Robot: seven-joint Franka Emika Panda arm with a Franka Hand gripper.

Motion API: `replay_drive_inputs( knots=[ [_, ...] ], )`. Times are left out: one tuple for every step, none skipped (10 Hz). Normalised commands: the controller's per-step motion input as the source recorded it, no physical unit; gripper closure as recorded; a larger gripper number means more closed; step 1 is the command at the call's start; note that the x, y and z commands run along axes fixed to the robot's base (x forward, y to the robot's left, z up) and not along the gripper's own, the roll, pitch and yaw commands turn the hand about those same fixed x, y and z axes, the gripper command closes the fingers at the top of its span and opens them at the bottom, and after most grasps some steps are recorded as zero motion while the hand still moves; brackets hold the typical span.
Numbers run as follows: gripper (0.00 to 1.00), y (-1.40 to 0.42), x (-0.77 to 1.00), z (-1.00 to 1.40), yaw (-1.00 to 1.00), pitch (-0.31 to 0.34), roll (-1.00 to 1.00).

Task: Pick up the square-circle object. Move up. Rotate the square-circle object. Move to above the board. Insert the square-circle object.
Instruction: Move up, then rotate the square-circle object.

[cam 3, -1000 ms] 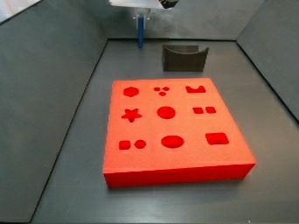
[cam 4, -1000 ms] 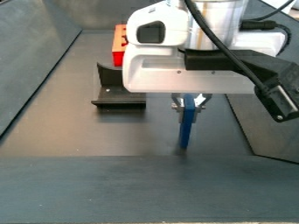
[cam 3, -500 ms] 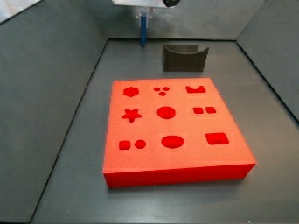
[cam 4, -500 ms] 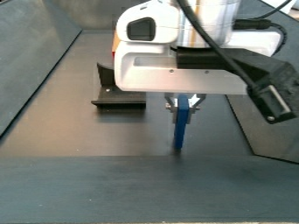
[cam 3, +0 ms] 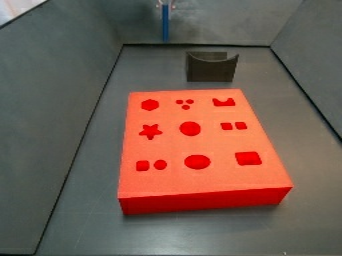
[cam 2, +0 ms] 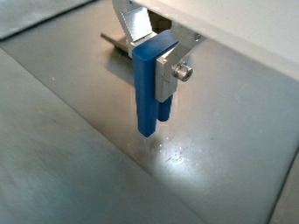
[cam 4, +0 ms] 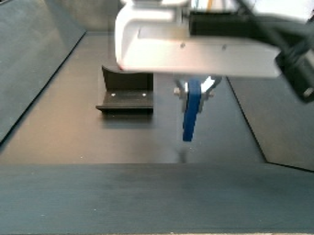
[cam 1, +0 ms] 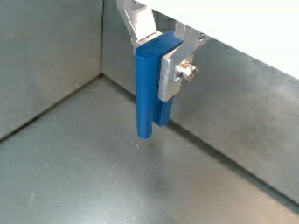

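Raised since the earlier frames: gripper [cam 4: 193, 89] and square-circle object [cam 4: 190, 115], now clear of the floor, at the far end of the bin. Fingers [cam 1: 173, 72]: closed on the piece's upper end. Long axis: vertical, hanging below the pads. Fixture [cam 3: 210, 66]: just beside. Board [cam 3: 201, 149]: well apart; rotation presumably next.

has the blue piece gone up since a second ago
Yes. In a side view the square-circle object, clamped in the gripper, now hangs clear of the floor, higher against the fixture.
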Motion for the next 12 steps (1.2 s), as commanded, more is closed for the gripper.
replay_drive_inputs(
  knots=[
    [1.0, 0.0, -0.02, 0.2, 0.01, 0.082, 0.09],
    [1.0, -1.0, -0.22, 0.7, 0.0, 0.0, 0.0],
    [1.0, -1.0, -0.21, 0.68, 0.01, -0.012, 0.01],
    [1.0, -1.0, -0.22, 0.69, 0.01, -0.018, 0.05],
    [1.0, -1.0, -0.2, 0.7, 0.02, 0.0, 0.08],
    [1.0, -1.0, -0.19, 0.7, 0.02, 0.029, 0.09],
    [1.0, -1.0, -0.18, 0.7, 0.02, 0.056, 0.1],
    [1.0, -1.0, -0.17, 0.7, 0.02, 0.063, 0.09],
    [1.0, -1.0, -0.17, 0.69, 0.03, 0.062, 0.11],
    [1.0, -1.0, -0.16, 0.67, 0.03, 0.047, 0.11],
    [1.0, -0.93, -0.15, 0.6, 0.03, 0.041, 0.12],
    [1.0, -0.73, -0.11, 0.43, 0.03, 0.031, 0.11]
  ],
)
